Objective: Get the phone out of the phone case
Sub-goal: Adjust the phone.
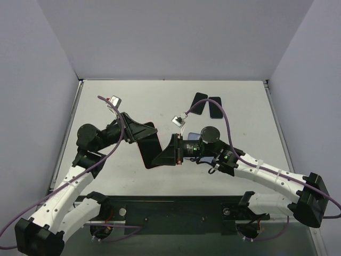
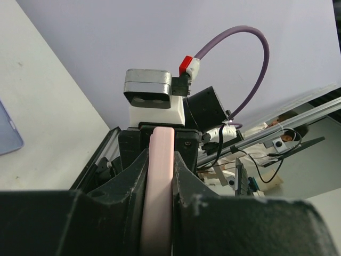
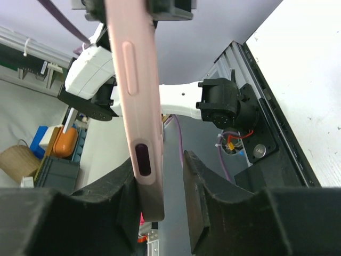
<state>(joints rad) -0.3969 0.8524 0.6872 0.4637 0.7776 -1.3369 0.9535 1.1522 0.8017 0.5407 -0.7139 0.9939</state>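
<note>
Pink silicone phone case (image 1: 149, 145), count one, held clear of the table above its middle, between two grippers.
Left gripper (image 2: 160, 162) pinches the case tight from both sides. Right gripper (image 3: 159, 170) stands slack around it, with the case against one finger (image 3: 125, 194) and a gap at the other. Two dark flat phones (image 1: 200, 104) lie side by side at the far part of the white table top (image 1: 245, 122). Pale grey walls (image 1: 170, 37) on three sides. Whether a phone sits inside the case cannot be told.
</note>
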